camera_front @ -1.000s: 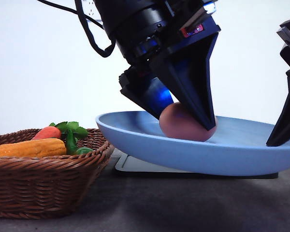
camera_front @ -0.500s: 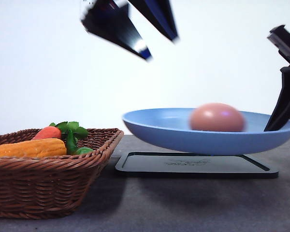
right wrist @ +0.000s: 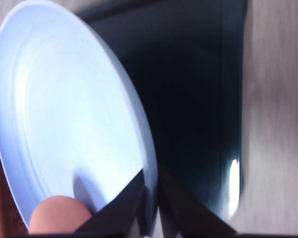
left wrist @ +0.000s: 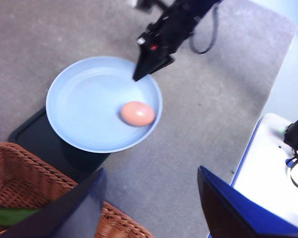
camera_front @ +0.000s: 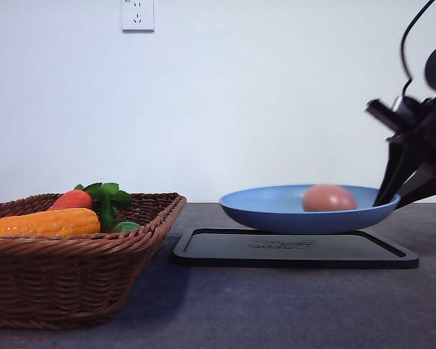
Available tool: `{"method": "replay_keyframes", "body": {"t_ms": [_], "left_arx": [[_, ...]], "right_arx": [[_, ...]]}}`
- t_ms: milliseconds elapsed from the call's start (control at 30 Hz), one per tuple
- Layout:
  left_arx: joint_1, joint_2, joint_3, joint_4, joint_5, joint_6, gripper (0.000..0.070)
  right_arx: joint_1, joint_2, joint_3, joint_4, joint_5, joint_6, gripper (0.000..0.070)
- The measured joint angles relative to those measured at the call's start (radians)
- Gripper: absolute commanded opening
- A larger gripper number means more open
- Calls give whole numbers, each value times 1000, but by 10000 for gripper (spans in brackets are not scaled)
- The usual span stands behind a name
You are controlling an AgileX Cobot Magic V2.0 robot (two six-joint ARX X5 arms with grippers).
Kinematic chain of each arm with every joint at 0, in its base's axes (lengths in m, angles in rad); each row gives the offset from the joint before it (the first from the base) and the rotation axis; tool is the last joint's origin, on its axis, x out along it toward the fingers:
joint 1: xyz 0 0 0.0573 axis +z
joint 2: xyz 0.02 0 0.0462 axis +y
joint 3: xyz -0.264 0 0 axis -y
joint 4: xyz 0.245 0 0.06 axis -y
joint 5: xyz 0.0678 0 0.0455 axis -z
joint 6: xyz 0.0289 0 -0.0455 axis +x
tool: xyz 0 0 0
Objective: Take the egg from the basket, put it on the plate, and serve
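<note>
the egg (camera_front: 329,198) is seen lying loose in the plate (camera_front: 269,211), near the rim pinched by the closed right tool (right wrist: 150,198). the left tool (left wrist: 149,208) is held wide open, empty. if the plate is tilted, the egg could be rolled off.

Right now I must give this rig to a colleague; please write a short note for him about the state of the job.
Right gripper: fingers shut on the rim of the plate, holding it just above the black tray.
Left gripper: open, holding nothing, raised above the scene near the basket.
The egg lies in the plate, on the side near the right gripper.
Done: egg moved from basket to plate.
Left: serve the plate. Move gently; the egg lies loose and may roll.
</note>
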Motion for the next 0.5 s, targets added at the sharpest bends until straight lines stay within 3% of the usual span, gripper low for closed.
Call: {"method": "replay_keyframes", "body": {"t_ms": [367, 433, 500], "left_arx": [[0, -46, 0, -27, 0, -18, 376], [0, -45, 0, -28, 0, -24, 376], [0, -45, 0, -28, 0, -25, 376]], "right_arx": [[0, 161, 76, 23, -3, -4, 0], [0, 161, 78, 24, 10, -8, 39], [0, 161, 79, 28, 23, -15, 136]]}}
